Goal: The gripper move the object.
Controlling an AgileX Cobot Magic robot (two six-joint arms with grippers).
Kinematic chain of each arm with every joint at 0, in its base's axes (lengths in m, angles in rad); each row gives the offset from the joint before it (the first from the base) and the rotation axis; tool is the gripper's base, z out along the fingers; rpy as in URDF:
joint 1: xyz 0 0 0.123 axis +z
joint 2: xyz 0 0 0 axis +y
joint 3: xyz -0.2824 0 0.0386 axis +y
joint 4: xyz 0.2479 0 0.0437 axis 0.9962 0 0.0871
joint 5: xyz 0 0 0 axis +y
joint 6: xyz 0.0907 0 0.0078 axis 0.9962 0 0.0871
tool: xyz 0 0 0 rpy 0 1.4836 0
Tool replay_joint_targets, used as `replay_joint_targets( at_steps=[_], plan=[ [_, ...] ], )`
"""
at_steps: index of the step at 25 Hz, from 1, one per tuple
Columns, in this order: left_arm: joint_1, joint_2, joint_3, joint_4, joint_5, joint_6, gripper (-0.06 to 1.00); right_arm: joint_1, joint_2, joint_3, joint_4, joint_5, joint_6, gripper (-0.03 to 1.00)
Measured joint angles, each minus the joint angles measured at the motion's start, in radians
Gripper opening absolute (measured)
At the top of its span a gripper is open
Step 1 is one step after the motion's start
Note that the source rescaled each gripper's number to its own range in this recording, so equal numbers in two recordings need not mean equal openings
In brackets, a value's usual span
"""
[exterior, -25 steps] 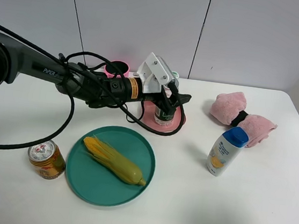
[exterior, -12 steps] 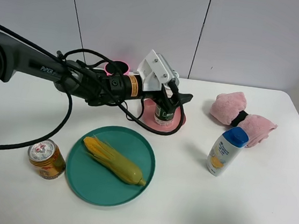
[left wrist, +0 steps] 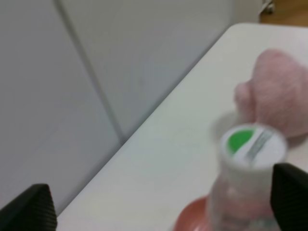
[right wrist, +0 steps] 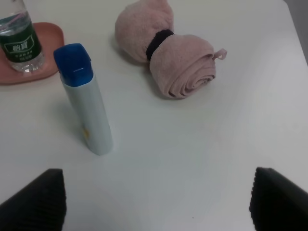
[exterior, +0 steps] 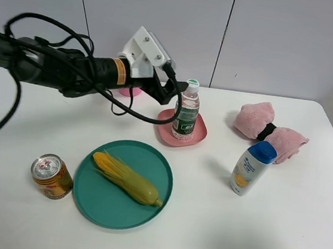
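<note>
Your green plate (exterior: 95, 197) with corn (exterior: 125, 177) lies nearest on the surface (exterior: 274, 233). Farther back, the water bottle (exterior: 186, 109) stands upright on the pink dish (exterior: 200, 131). Your left pincer (exterior: 171, 90) hangs spread, just left of it.

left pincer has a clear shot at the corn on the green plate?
Probably yes. The left pincer is open beside the water bottle, and the corn lies uncovered on the green plate.
</note>
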Motion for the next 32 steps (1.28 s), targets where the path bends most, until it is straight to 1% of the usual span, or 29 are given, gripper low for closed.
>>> replay_joint_targets(
  at_steps=[3,6,8,9,13,15,17,19,22,24,26,29,32],
  plan=[
    [0.052,-0.132,0.091,0.0,0.102,-0.02,0.77,0.0,0.0,0.0,0.0,0.0,0.0,1.0],
    [0.11,-0.288,0.154,0.0,0.255,-0.03,0.77,0.0,0.0,0.0,0.0,0.0,0.0,1.0],
    [0.146,-0.392,0.174,-0.012,0.382,-0.032,0.77,0.0,0.0,0.0,0.0,0.0,0.0,1.0],
    [0.165,-0.45,0.178,-0.034,0.463,-0.032,0.77,0.0,0.0,0.0,0.0,0.0,0.0,1.0],
    [0.231,-0.682,0.179,-0.157,0.808,-0.03,0.77,0.0,0.0,0.0,0.0,0.0,0.0,1.0],
    [0.253,-0.792,0.179,-0.202,0.973,0.009,0.77,0.0,0.0,0.0,0.0,0.0,0.0,1.0],
    [0.267,-0.907,0.179,-0.244,1.128,0.078,0.77,0.0,0.0,0.0,0.0,0.0,0.0,1.0],
    [0.278,-1.009,0.179,-0.291,1.247,0.147,0.77,0.0,0.0,0.0,0.0,0.0,0.0,1.0],
    [0.282,-1.15,0.179,-0.383,1.429,0.226,0.77,0.0,0.0,0.0,0.0,0.0,0.0,1.0],
    [0.282,-1.241,0.179,-0.441,1.525,0.273,0.77,0.0,0.0,0.0,0.0,0.0,0.0,1.0],
    [0.282,-1.32,0.179,-0.47,1.604,0.308,0.77,0.0,0.0,0.0,0.0,0.0,0.0,1.0],
    [0.282,-1.447,0.179,-0.48,1.698,0.317,0.77,0.0,0.0,0.0,0.0,0.0,0.0,1.0],
    [0.282,-1.567,0.179,-0.494,1.762,0.317,0.77,0.0,0.0,0.0,0.0,0.0,0.0,1.0]
  ],
)
